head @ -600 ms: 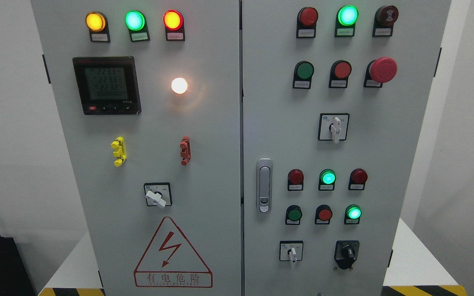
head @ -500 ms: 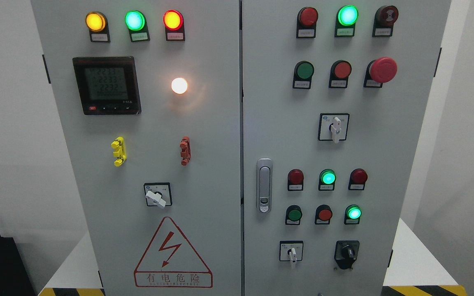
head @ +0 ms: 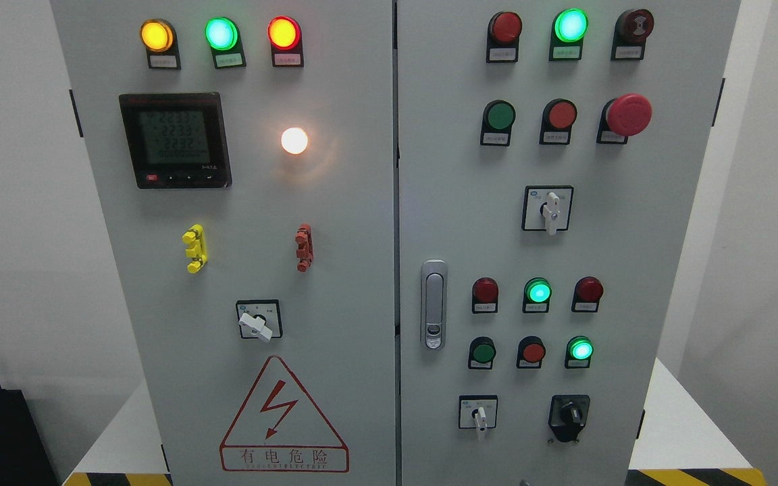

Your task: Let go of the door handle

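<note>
- Door handle [head: 433,304]: slim vertical silver swing-type latch on the right door [head: 666,236] of the grey cabinet, just beside the centre seam [head: 396,270], left of the lower button cluster, approx mid-height.
- Handle sits flush in its recess, lever folded in, small round lock/button part at its lower end. Nothing touching it.
- Both doors look shut; seam narrow & even top to bottom.
- Hands: neither robot hand nor arm in view, so finger state can't be told for left or right. Judging by the bare handle, release looks not yet done; the hands are prob. withdrawn below frame.
- Handling (judgement): metal, rigid, no give. Smooth plated face, prob. slippery to fingertips. Not fragile. Lever itself light, but likely sprung or latched, so expect some resistance then a snap.
- Where to grip: lever lies flush, little to hook onto from the front. Best bet is the lower end near the lock part, where it prob. pops out, then fingers wrap round the freed bar.
- Door is a wide steel panel w/ switches mounted, so prob. heavy-ish to swing.
- Watch-outs: selector switch [head: 477,413] below the handle & red pilot lamp [head: 485,291] just right of it; a stray finger could bump them. Big red mushroom stop [head: 629,114] is well apart, upper right.
- Left door [head: 335,202] carries the meter [head: 175,140] & shock warning triangle [head: 283,418]; not part of this step.
</note>
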You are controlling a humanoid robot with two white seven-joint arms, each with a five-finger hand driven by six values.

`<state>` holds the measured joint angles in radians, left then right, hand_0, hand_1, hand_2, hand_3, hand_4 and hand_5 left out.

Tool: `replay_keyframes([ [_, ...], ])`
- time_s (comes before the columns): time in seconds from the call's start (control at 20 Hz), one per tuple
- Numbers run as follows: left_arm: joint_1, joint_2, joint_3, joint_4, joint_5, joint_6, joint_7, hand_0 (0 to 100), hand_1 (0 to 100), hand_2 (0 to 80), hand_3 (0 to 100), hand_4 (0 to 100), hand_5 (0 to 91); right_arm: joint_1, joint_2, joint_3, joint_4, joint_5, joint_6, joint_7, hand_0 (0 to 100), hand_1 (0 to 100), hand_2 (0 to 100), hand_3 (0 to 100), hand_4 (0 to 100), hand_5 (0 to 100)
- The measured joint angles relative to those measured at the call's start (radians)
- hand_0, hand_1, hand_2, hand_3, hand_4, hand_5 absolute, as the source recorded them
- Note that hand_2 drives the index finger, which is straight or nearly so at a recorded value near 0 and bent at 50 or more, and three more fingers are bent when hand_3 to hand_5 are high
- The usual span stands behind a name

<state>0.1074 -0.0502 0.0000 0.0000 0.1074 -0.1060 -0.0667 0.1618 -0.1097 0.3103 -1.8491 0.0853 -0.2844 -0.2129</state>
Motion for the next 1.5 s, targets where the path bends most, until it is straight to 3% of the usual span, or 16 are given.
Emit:
replay_keyframes([
  [0.05, 0.000, 0.000, 0.000, 0.000, 0.000, 0.000, 0.000, 12, 39, 0.0, 0, 0, 0.0, -0.007, 0.001, -0.002, 0.001, 0.041, -0.028, -0.027, 46, 29, 0, 56, 49, 41],
  [0.15, 0.000, 0.000, 0.000, 0.000, 0.000, 0.000, 0.000, 12, 39, 0.0, 0, 0, 0.0, -0.026, 0.006, -0.006, 0.005, 0.140, -0.075, -0.087, 42, 37, 0, 79, 73, 77],
  [0.3, 0.000, 0.000, 0.000, 0.000, 0.000, 0.000, 0.000, 12, 39, 0.0, 0, 0, 0.0, -0.065, 0.026, -0.012, 0.008, 0.320, -0.107, -0.186, 37, 41, 0, 92, 89, 94],
  [0.45, 0.000, 0.000, 0.000, 0.000, 0.000, 0.000, 0.000, 12, 39, 0.0, 0, 0, 0.0, -0.105, 0.048, -0.018, 0.011, 0.528, -0.107, -0.236, 34, 43, 0, 96, 93, 97],
  [0.55, 0.000, 0.000, 0.000, 0.000, 0.000, 0.000, 0.000, 12, 39, 0.0, 0, 0, 0.0, -0.122, 0.068, -0.020, 0.015, 0.674, -0.072, -0.253, 33, 44, 0, 100, 100, 98],
  [0.65, 0.000, 0.000, 0.000, 0.000, 0.000, 0.000, 0.000, 12, 39, 0.0, 0, 0, 0.0, -0.145, 0.091, -0.019, 0.019, 0.807, -0.023, -0.261, 31, 44, 0, 100, 100, 100],
  [0.85, 0.000, 0.000, 0.000, 0.000, 0.000, 0.000, 0.000, 12, 39, 0.0, 0, 0, 0.0, -0.199, 0.130, -0.007, 0.027, 1.005, 0.124, -0.257, 31, 43, 0, 100, 100, 100],
  [1.0, 0.000, 0.000, 0.000, 0.000, 0.000, 0.000, 0.000, 12, 39, 0.0, 0, 0, 0.0, -0.239, 0.151, 0.007, 0.034, 1.089, 0.217, -0.198, 31, 42, 0, 100, 100, 100],
  [1.5, 0.000, 0.000, 0.000, 0.000, 0.000, 0.000, 0.000, 12, 39, 0.0, 0, 0, 0.0, -0.342, 0.192, 0.044, 0.065, 1.206, 0.331, -0.080, 34, 39, 0, 100, 100, 100],
])
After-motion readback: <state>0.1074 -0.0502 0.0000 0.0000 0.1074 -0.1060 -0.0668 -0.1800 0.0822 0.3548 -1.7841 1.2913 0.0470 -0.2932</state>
